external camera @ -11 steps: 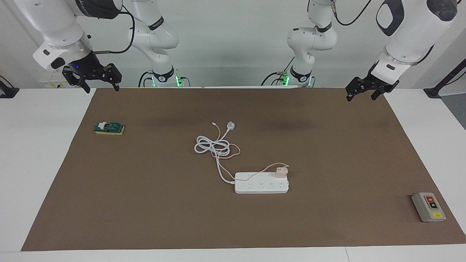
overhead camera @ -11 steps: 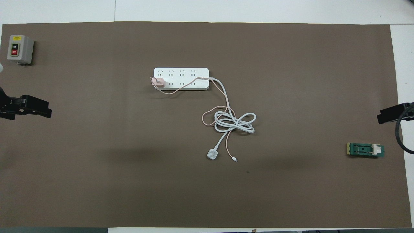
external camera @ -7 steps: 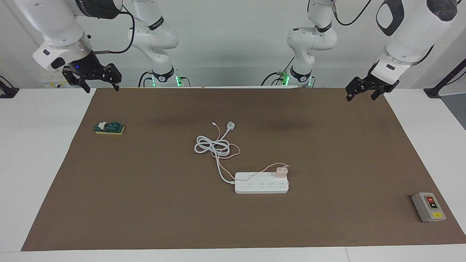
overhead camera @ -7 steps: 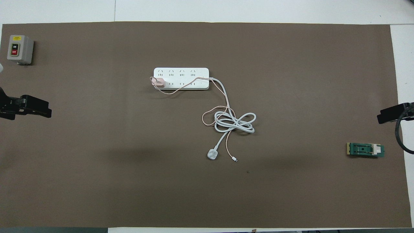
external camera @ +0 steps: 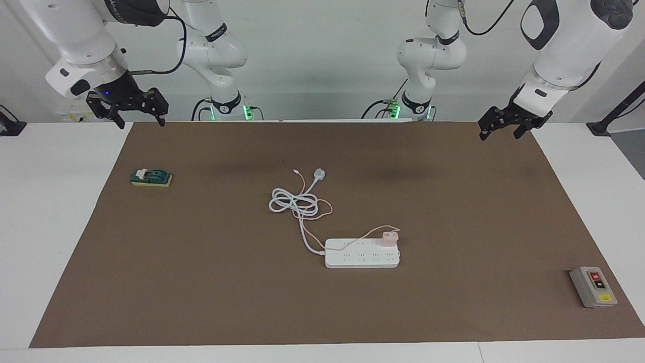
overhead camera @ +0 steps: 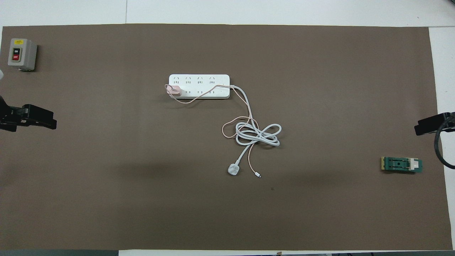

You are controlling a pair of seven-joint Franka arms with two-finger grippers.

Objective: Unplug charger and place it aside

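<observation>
Charger (external camera: 389, 237): small pale pink cube, plugged into the power strip (external camera: 362, 253), just below centre of the facing frame. It sits in the end socket toward the left arm's end, on the strip's row nearer the robots.
Charger in the overhead view: the pink cube (overhead camera: 174, 90) shows at the left end of the strip (overhead camera: 199, 86), upper-middle of that frame.
Pink cable (external camera: 352, 235): thin, running from the charger across the strip's top and into the coil nearer the robots; its loose tip lies beside the white plug.
White cord (external camera: 295, 201): coiled in loops near frame centre, tangled with the pink cable, ending in a white plug (external camera: 319, 174) higher up in the facing view.
Left gripper (external camera: 499, 128): upper right of the facing frame, up in the air over the mat's corner, well apart from the charger. Jaws spread wide, holding nothing.
Right gripper (external camera: 141, 115): upper left of the facing frame, over the mat's edge at the robots' end. Jaws apart, nothing between them.
Both arms: waiting, neither one touching anything.
Green switch block (external camera: 151, 177): on the mat, left of the facing frame, below the right gripper.
Grey button box (external camera: 593, 287): lower right of the facing frame, with red, black and yellow marks.
Surface: white (external camera: 45, 212), covered by a brown mat (external camera: 201, 282).
</observation>
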